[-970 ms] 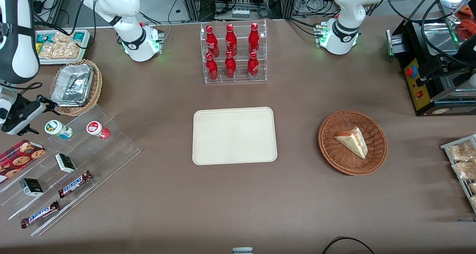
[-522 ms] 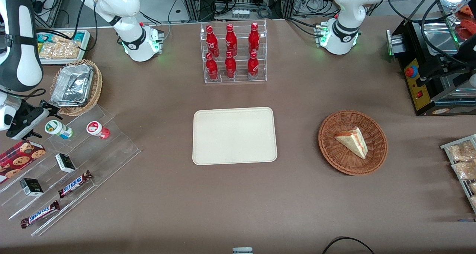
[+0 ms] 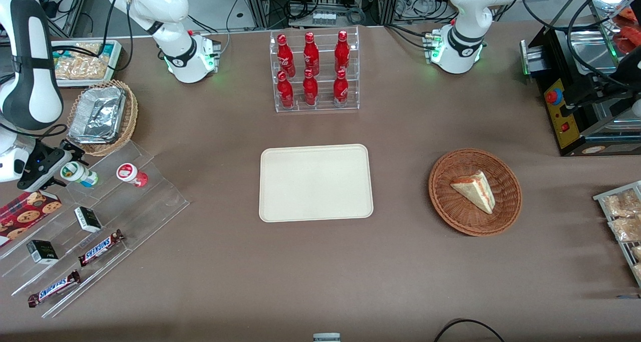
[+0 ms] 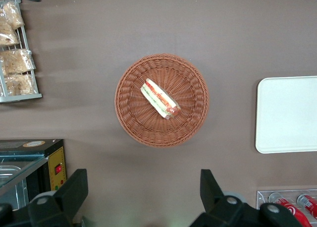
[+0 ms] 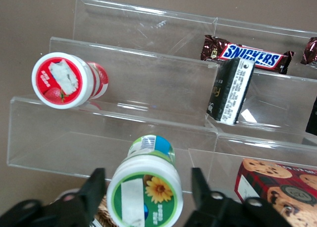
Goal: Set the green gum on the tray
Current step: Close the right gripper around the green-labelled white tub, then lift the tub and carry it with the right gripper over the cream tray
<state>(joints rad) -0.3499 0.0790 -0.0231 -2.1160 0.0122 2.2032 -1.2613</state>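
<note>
My pincer [image 3: 64,165] has slid in toward the gum [image 3: 78,174] since a second ago, and its fingers now stand apart on either side of the lid.

The gum lies tilted on an upper step of the clear rack [image 3: 130,197] at my end of the table [image 3: 320,272], the red-lidded canister [image 3: 131,174] just beside it on the next step; in my wrist view the fingers [image 5: 94,190] flank the gum [image 5: 145,192] without touching it, while the tray [image 3: 315,183] sits well apart at mid-table. I judge the risk is in the closing: the round, tilted canister could roll or squirt out if I pinch off-centre, or a finger could catch the rack's edge and jolt the neighbour.
</note>
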